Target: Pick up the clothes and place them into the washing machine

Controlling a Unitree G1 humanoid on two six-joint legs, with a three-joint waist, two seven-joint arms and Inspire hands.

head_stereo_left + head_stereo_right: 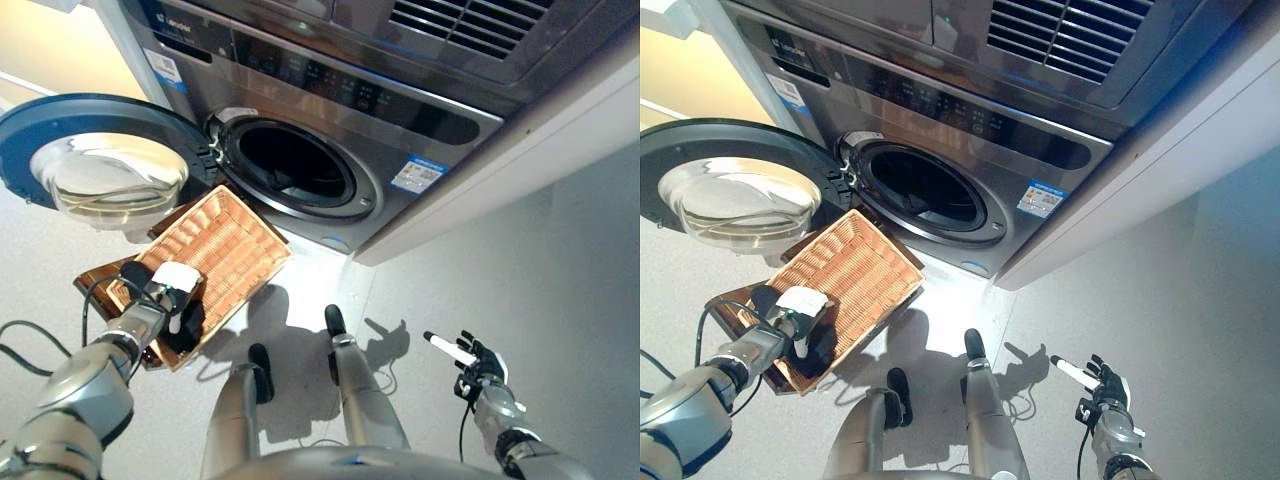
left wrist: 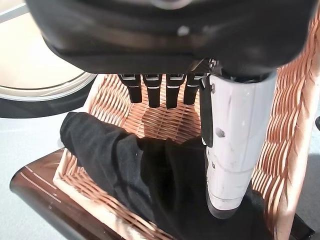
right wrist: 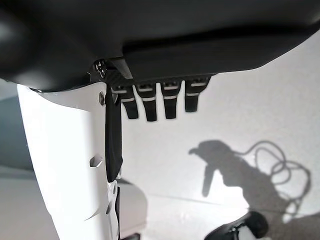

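We are a robot standing before a grey front-loading washing machine [image 1: 330, 110] with its round door [image 1: 95, 160] swung wide open to our left, the dark drum mouth [image 1: 295, 160] exposed. On the pale floor below sits a rectangular wicker basket [image 1: 225, 245] of tightly woven, ribbed tan cane, resting on a dark glossy tray [image 2: 30, 190]. A black garment [image 2: 125, 170], soft and matte, lies crumpled against the basket's near edge.

Our left hand [image 1: 165, 290] hovers just above the cloth, fingers [image 2: 160, 90] straight and spread from the white-covered thumb, gripping nothing. To do this step well, we judge the hand should sink into the thickest fold and close fully, since limp fabric slips and may snag on the weave.

Our right hand [image 1: 480, 365] hangs idle over bare floor at our right, fingers relaxed and apart, empty.
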